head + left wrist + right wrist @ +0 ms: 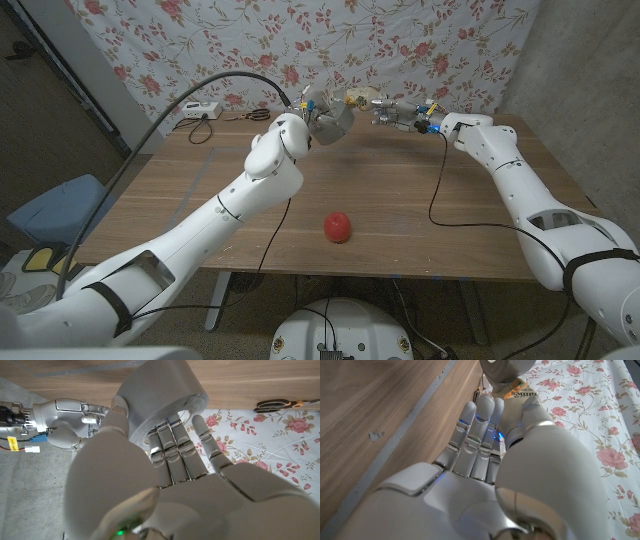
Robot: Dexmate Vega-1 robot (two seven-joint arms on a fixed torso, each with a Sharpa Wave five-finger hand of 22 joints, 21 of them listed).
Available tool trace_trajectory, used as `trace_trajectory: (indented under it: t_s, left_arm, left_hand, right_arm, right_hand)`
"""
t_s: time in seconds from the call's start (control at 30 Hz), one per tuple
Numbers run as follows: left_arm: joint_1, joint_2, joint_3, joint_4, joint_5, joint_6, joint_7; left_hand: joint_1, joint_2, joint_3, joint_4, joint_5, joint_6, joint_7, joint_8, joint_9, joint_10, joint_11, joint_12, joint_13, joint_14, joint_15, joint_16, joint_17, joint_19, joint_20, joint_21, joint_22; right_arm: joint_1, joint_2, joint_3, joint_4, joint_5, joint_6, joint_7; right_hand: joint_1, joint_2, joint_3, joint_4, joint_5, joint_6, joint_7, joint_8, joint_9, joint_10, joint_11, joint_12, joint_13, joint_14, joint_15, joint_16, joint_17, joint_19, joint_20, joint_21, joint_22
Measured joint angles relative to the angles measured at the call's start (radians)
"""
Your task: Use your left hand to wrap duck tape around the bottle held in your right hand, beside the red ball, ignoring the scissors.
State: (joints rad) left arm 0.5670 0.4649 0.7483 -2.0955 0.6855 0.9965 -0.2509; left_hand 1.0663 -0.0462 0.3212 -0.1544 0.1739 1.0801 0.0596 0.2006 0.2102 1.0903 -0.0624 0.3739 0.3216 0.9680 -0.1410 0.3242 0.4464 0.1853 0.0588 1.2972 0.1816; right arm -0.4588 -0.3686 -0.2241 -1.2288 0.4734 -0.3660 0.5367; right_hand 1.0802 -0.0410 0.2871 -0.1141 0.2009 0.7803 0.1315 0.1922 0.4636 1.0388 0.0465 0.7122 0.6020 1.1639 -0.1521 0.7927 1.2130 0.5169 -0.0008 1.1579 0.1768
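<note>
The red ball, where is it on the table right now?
In the head view the red ball lies alone on the wooden table near its front edge, about midway across, well in front of the two raised hands.

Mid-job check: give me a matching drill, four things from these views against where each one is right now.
Things:
1. tape roll
2. bottle
3. red ball
4. scissors

Places:
A. lying at the table's far edge by the floral cloth
B. held in the left robot hand
C. alone on the wood near the table's front
D. held in the right robot hand

Pairs: 1-B, 2-D, 3-C, 4-A
</note>
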Motion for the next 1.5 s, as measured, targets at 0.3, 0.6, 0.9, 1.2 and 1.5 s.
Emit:
trace_trajectory:
  t_s: [0.3, 0.6, 0.9, 1.2, 1.5]
  left_arm:
    - [-0.041, 0.025, 0.031, 0.008, -0.004, 0.048, -0.096]
    - [-0.081, 0.049, 0.064, 0.031, -0.015, 0.073, -0.176]
    - [-0.115, 0.07, 0.096, 0.055, -0.025, 0.082, -0.252]
    - [-0.146, 0.092, 0.132, 0.074, -0.021, 0.089, -0.309]
    - [-0.167, 0.11, 0.162, 0.087, -0.003, 0.094, -0.356]
  left_hand:
    - [0.0, 0.0, 0.0, 0.0, 0.005, 0.0, 0.0, 0.0, -0.001, 0.0, 0.0, 0.001, 0.0, 0.0, 0.0, 0.0, 0.006, -0.002, -0.002, 0.0, 0.0]
    - [0.0, 0.0, 0.003, -0.003, 0.005, 0.0, 0.0, 0.004, -0.001, 0.0, 0.0, 0.001, 0.0, 0.0, 0.0, 0.0, 0.012, -0.005, -0.005, 0.0, 0.0]
    - [-0.012, 0.012, 0.003, -0.003, 0.004, -0.003, 0.003, 0.004, -0.001, 0.0, 0.0, 0.001, 0.0, -0.002, -0.001, 0.0, 0.014, -0.009, -0.002, -0.008, 0.003]
    - [-0.014, 0.014, 0.003, -0.003, 0.003, -0.003, 0.003, 0.004, -0.001, 0.0, 0.0, 0.0, 0.0, -0.007, 0.004, 0.0, 0.019, -0.013, -0.005, -0.008, 0.002]
    - [-0.014, 0.014, 0.005, -0.005, 0.003, -0.003, 0.003, 0.003, -0.001, 0.0, 0.0, -0.005, 0.0, -0.01, 0.0, 0.0, 0.024, -0.02, -0.005, -0.008, 0.002]
  right_arm:
    - [-0.013, -0.058, -0.085, -0.072, -0.083, 0.062, -0.044]
    - [-0.005, -0.108, -0.18, -0.119, -0.184, 0.108, -0.082]
    - [0.027, -0.149, -0.285, -0.154, -0.276, 0.131, -0.098]
    - [0.047, -0.181, -0.363, -0.198, -0.388, 0.146, -0.13]
    - [0.062, -0.213, -0.437, -0.246, -0.51, 0.161, -0.173]
  right_hand:
    - [0.0, 0.0, 0.007, -0.006, -0.001, 0.0, 0.0, -0.002, -0.009, 0.0, 0.0, -0.008, -0.002, 0.0, 0.0, -0.007, -0.018, -0.001, 0.001, 0.004, 0.0]
    - [0.0, 0.0, 0.032, -0.023, -0.009, 0.0, 0.0, -0.007, -0.017, 0.0, 0.0, -0.008, -0.005, 0.0, 0.0, -0.015, -0.021, -0.006, -0.005, 0.004, 0.0]
    - [0.0, 0.0, 0.047, -0.021, -0.009, 0.0, 0.0, -0.007, -0.023, 0.0, 0.0, -0.017, -0.007, 0.001, -0.001, -0.031, -0.035, -0.011, -0.01, 0.004, 0.0]
    - [0.0, 0.0, 0.068, -0.017, -0.012, 0.0, 0.0, -0.007, -0.035, 0.0, 0.0, -0.023, -0.006, 0.001, -0.001, -0.051, -0.051, -0.026, -0.013, 0.011, 0.0]
    - [0.0, 0.0, 0.083, -0.002, -0.012, 0.0, 0.0, -0.01, -0.047, 0.0, 0.0, -0.039, -0.012, 0.001, -0.001, -0.081, -0.092, -0.041, -0.024, 0.011, 0.0]
